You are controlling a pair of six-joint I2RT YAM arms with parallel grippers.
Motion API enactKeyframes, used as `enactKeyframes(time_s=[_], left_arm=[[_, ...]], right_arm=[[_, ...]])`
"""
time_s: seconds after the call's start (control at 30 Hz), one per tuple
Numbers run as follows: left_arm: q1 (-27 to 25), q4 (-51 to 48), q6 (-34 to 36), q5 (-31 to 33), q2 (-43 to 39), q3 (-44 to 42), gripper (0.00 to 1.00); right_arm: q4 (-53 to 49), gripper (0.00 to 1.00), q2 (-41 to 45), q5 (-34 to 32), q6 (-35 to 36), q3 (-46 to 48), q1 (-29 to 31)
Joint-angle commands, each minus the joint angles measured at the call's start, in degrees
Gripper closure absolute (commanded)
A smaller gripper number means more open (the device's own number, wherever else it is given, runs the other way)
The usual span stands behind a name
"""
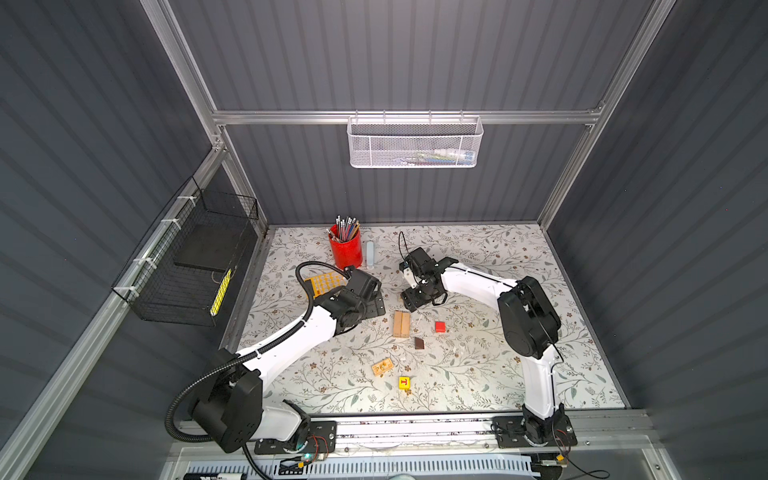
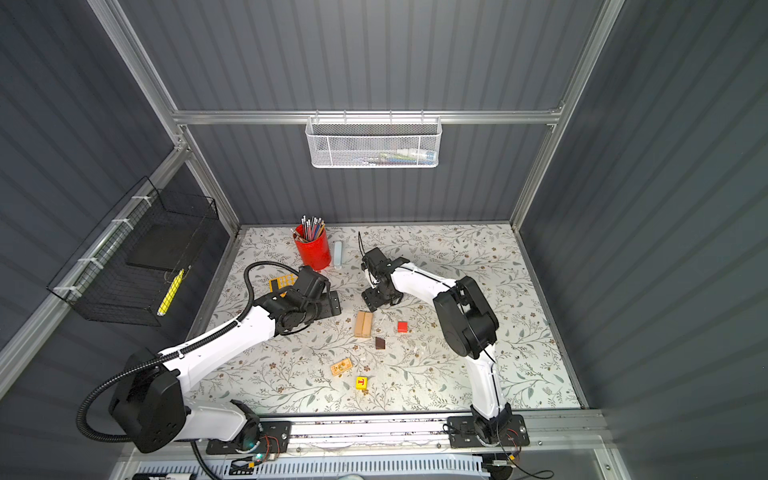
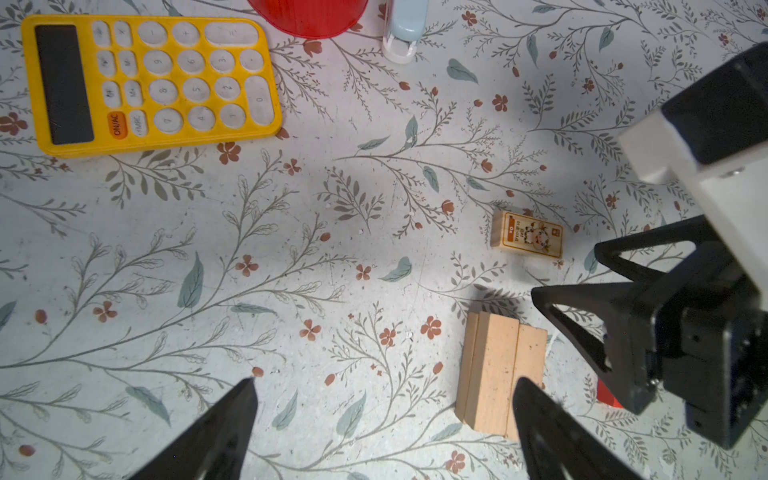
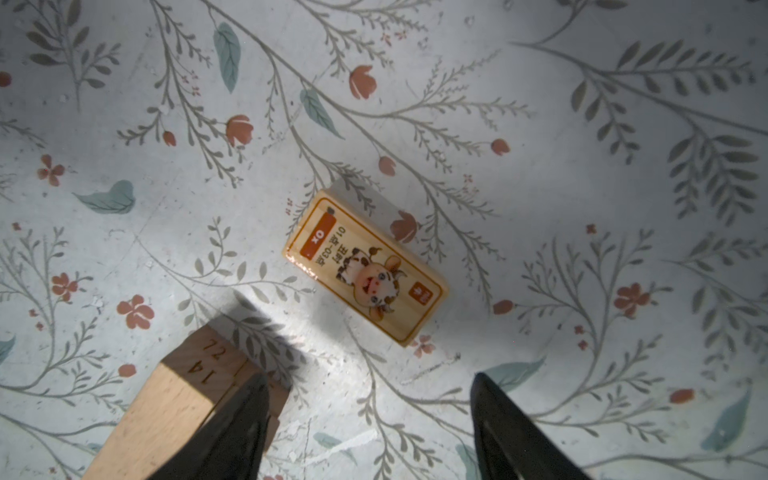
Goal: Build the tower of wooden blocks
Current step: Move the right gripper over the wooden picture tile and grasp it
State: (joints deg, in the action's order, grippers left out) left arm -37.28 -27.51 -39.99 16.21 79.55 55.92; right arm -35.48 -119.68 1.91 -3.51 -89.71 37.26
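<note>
Overhead view of a floral-patterned counter (image 1: 577,266) boxed in by grey walls at the back and both sides. A metal rail runs along the front edge, where two white robot arms are bolted. No tower stands; its pieces lie loose near the middle. Two tan planks (image 1: 401,325) lie flat, side by side and touching. To their right sits a red cube (image 1: 440,326). A dark brown wedge (image 1: 419,343) lies near both, slightly toward the front. Closer to the front rail are a printed block (image 1: 382,367) and a yellow cube (image 1: 404,382), near each other but apart. The left fingers (image 3: 220,436) are spread wide with nothing in them, just left of the planks. The right fingers (image 4: 507,432) are also parted and empty, by the planks' far end. Toward the back-left corner are a yellow calculator (image 1: 326,283), a red pencil cup (image 1: 345,253) and a pale blue stapler (image 1: 370,252). The counter's far-right corner and right edge are bare, leaving open room there.
</note>
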Motion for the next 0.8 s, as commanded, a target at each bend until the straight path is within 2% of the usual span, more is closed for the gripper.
enactKeyframes(time_s=[0.0, 0.33, 0.77], left_arm=[[0.4, -1.7, 0.7, 1.2, -0.7, 1.5, 0.03], [0.4, -1.8, 0.6, 1.9, -0.9, 1.3, 0.01], [0.4, -1.8, 0.8, 1.9, -0.2, 1.7, 0.01]], right_arm=[[-1.2, 0.24, -1.7, -1.4, 0.6, -2.4, -0.3], [-2.4, 0.25, -6.0, -2.2, 1.1, -6.6, -1.7], [-3.8, 0.31, -10.9, -0.4, 4.2, -12.9, -2.1]])
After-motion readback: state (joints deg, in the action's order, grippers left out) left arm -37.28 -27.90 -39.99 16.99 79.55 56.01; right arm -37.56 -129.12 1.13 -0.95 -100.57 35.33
